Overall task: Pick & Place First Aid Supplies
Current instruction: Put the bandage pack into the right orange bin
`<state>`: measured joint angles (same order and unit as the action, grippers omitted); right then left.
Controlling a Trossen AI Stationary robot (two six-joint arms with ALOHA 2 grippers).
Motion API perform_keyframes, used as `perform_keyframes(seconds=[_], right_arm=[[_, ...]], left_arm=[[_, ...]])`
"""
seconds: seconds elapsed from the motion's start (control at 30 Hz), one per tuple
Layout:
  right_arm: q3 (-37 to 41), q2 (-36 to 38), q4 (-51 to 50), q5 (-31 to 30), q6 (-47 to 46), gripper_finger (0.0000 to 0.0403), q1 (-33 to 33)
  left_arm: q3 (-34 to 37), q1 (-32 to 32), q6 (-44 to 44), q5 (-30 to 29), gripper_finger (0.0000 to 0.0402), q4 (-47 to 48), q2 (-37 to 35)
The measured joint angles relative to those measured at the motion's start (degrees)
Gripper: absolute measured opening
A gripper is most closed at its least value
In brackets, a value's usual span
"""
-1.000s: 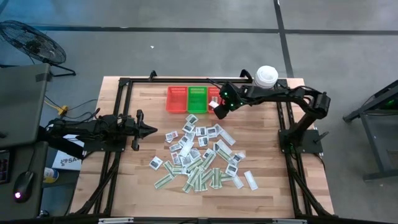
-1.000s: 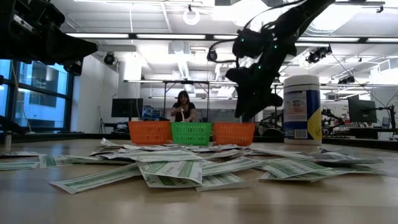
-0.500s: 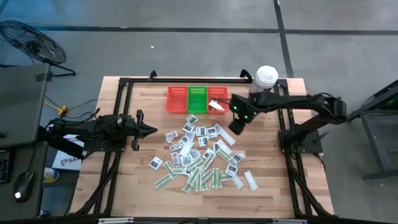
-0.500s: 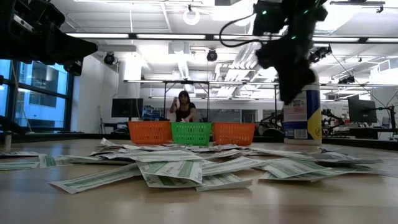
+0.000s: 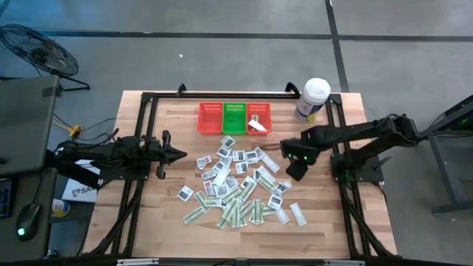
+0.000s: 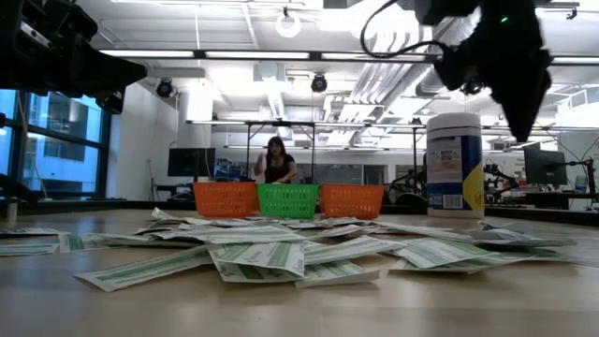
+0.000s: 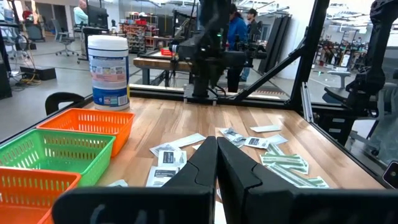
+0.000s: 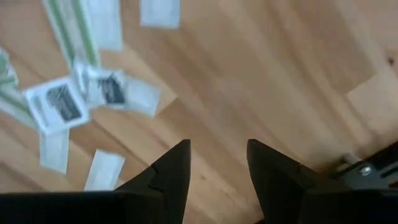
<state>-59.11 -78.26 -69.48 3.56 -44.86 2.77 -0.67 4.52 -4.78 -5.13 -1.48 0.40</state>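
I judge this job barely begun. Nearly all of the first aid supplies [image 5: 236, 185] lie loose in a scattered heap on the middle of the wooden surface [image 5: 325, 222], squarish white packets mixed with green-and-white strips. At the far edge stand three mesh baskets in a row: a red basket [image 5: 210, 118], a green basket [image 5: 234, 117] and a second red basket [image 5: 259, 119]. Only that last one shows anything inside, a white packet [image 5: 258, 126] lying across a greyish printed one; the other two look bare from above.

My right pincer [image 5: 294, 170] hangs above the heap's right fringe, jaws parted and nothing between them; its wrist view shows bare wood under the gap with packets just beside. My left pincer [image 5: 179, 154] waits at the heap's left edge, jaws pressed together, holding nothing. The big white tub [image 5: 313, 98] stands apart at the far right corner.

Dozens of packets remain to be moved, one grasp at a time.
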Motion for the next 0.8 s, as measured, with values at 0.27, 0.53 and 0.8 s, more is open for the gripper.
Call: perform_keyframes(seconds=[0.27, 0.53, 0.8], right_arm=[[0.0, 0.0, -0.1, -2.0, -7.2, 0.0151, 12.0], [0.0, -0.2, 1.8, -3.7, -20.4, 0.0151, 23.1], [0.0, -3.2, 6.8, -2.8, -35.6, 0.0151, 29.6]], left_arm=[[0.0, 0.0, 0.0, 0.0, 0.0001, 0.0, 0.0], [0.0, 0.0, 0.0, 0.0, 0.0001, 0.0, 0.0], [0.0, 0.0, 0.0, 0.0, 0.0001, 0.0, 0.0]])
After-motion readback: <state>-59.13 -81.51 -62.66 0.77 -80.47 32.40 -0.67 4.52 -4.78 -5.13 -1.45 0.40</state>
